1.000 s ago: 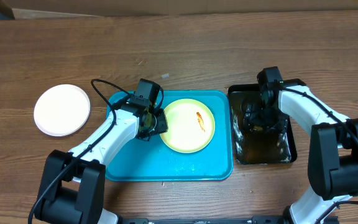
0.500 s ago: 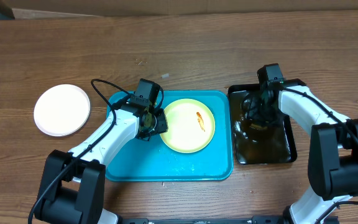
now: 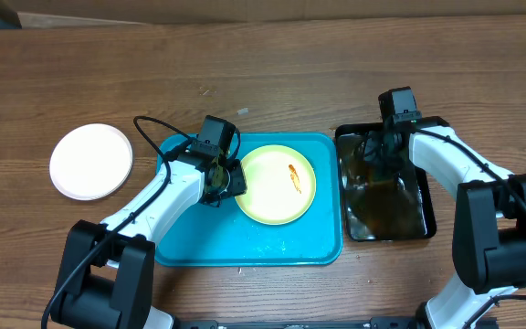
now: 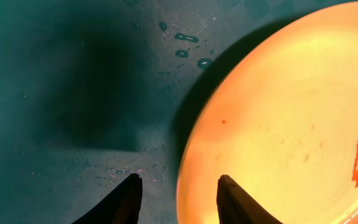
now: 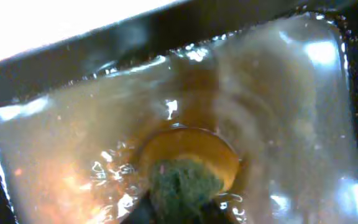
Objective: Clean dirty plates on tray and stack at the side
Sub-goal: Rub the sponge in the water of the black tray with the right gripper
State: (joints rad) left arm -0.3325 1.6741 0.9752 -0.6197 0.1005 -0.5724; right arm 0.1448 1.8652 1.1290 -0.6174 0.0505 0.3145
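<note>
Pale yellow plate [image 3: 277, 185] lay flat on turquoise tray [image 3: 245, 249], toward its 2 o'clock corner, with an orange-red smear [image 3: 294, 176] at the plate's 2 o'clock. Left gripper [image 3: 231, 182] was at the plate's 9 o'clock, fingers [image 4: 129, 200] apart and straddling the rim. White plate [image 3: 90, 162] sat on the table well off the tray's 9 o'clock. Black tray [image 3: 430, 203] of brownish liquid lay at 3 o'clock. Right gripper [image 3: 379, 157] was at its 12 o'clock end, clamped on a green sponge [image 5: 182, 177] in the liquid.
</note>
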